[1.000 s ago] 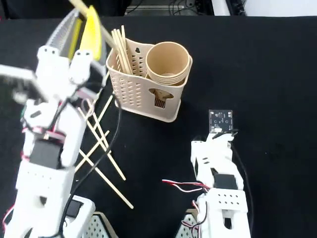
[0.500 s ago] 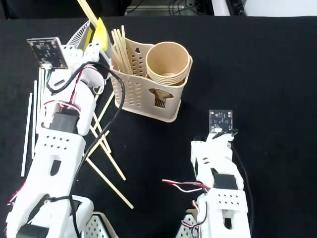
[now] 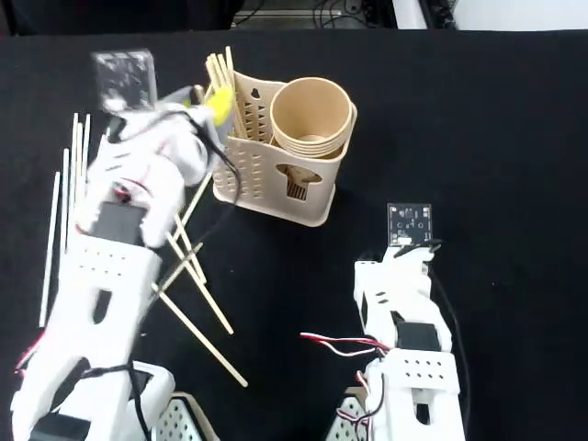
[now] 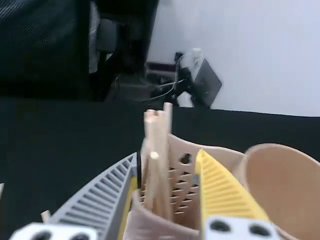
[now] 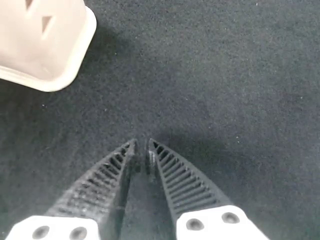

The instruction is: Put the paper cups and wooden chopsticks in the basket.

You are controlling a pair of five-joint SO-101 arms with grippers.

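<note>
Your left gripper (image 4: 167, 155) sat at the basket (image 3: 266, 175), at the corner that held the upright bundle of chopsticks (image 3: 225, 87). In the left wrist view its grey and yellow fingers stood wide apart, one on each side of that bundle, gripping nothing. The bundle stood inside the basket's end compartment, with its tips poking above the rim. Right beside it, in the other compartment, you had a nested stack of paper cups (image 3: 312, 115), mouth up.

Several loose chopsticks (image 3: 197, 285) lay crossed over one another on the black table (image 3: 496, 138), just beside your left arm (image 3: 101, 276) and partly under it. A few more sticks (image 3: 64, 202) lay roughly parallel on the far side of that arm, well apart from the basket.

Your right gripper (image 5: 141, 147) pointed down at bare table near the basket's bottom corner. Its black tips were nearly touching and had hold of nothing. The right arm (image 3: 404, 312) was folded low, near the table's front edge.
</note>
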